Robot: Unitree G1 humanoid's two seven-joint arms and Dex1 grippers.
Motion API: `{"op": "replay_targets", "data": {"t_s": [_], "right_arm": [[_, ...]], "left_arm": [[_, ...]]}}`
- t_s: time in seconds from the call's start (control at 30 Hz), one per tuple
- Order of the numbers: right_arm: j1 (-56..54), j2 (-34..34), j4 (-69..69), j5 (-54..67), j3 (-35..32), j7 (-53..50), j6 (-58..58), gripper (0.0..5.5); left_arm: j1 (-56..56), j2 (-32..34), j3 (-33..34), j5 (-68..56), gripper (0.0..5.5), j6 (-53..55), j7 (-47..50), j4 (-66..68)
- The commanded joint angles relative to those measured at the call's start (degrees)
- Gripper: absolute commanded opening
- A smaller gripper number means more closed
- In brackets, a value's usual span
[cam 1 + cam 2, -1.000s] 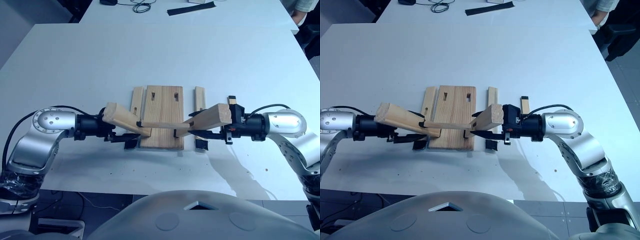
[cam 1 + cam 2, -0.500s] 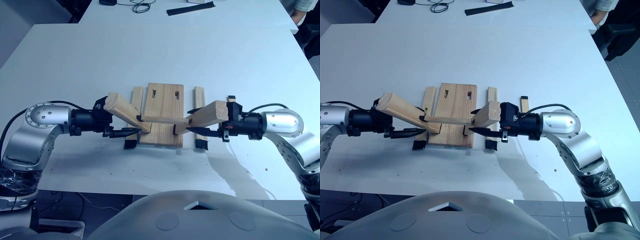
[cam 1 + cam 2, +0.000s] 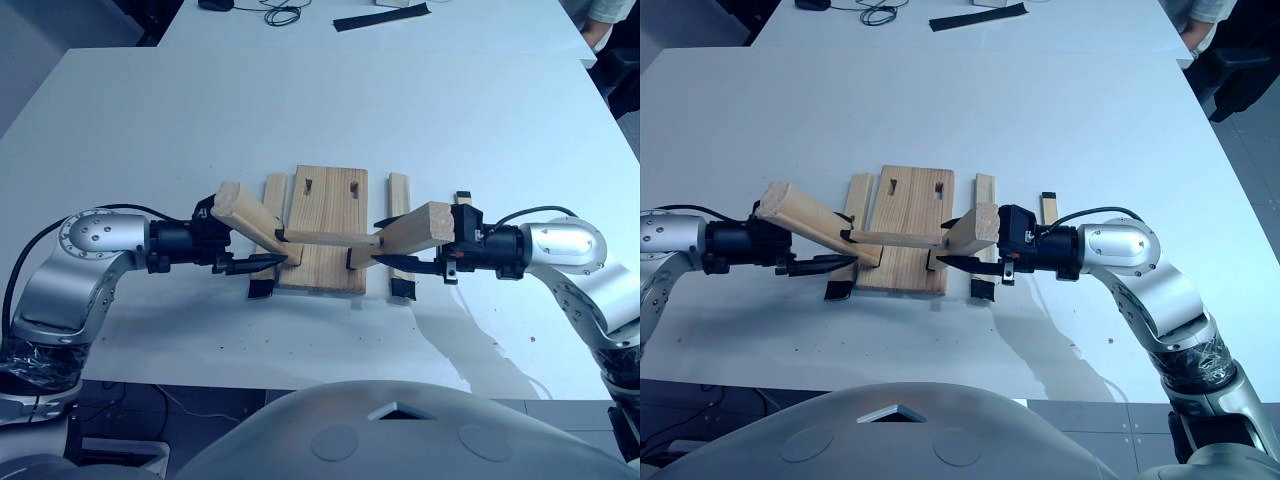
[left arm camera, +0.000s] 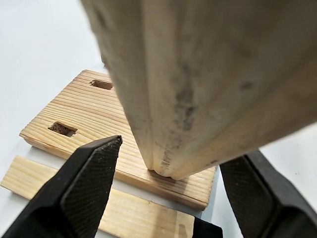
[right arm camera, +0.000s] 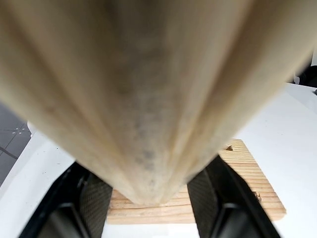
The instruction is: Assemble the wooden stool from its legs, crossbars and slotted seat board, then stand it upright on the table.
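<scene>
Left eye view — left hand (image 3: 278, 262), right hand (image 3: 357, 262) grip joined legs (image 3: 245, 212).

Toward the near edge of the table (image 3: 130, 130), the left gripper (image 3: 252, 263) holds the left leg (image 3: 243, 213) and the right gripper (image 3: 388, 262) the right leg (image 3: 418, 228), both tilted, a crossbar (image 3: 325, 238) spanning between them above the slotted seat board (image 3: 325, 205), which lies flat with the left slat (image 3: 272, 196) and right slat (image 3: 400, 194) just beside it
</scene>
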Motion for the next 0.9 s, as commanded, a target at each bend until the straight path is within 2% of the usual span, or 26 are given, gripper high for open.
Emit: {"op": "replay_targets", "data": {"t_s": [0.03, 0.9], "right_arm": [[1.4, -0.7, 1.6, -3.0, 2.0, -0.1, 2.8, 2.01], [-0.7, 0.2, 0.9, -2.9, 3.5, -0.8, 3.8, 2.01]], "left_arm": [[-1.6, -0.6, -1.0, 0.9, 3.42, 0.3, 0.9, 1.6], [-1.5, -1.0, -2.4, 0.7, 3.42, 0.8, 2.3, -0.3]]}}
